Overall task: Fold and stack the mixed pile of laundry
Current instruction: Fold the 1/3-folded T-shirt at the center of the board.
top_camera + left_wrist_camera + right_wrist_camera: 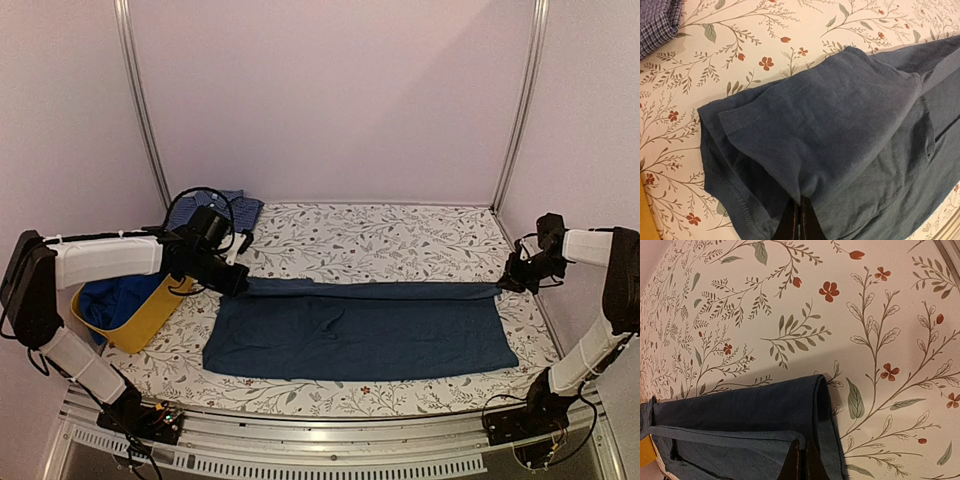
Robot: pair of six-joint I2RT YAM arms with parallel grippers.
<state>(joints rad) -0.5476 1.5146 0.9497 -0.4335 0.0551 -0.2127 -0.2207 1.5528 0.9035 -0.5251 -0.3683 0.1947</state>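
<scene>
You are working with a soft, light cloth (pixel 360 335). It is bending and drooping wherever nothing is holding it, so I think it is going to sag and slip if you let one end go. The best places to hold it are its two far corners, by the stitched hem. Your left pincer (pixel 240 284) is squeezing shut on the far left corner. Your right pincer (pixel 504 288) is squeezing shut on the far right corner. The cloth is looking dark blue-green, long and a bit wrinkly, with a sleeve showing at its left end. It is lying along the near edge of the tabletop (pixel 380 235), stretching across most of it.
</scene>
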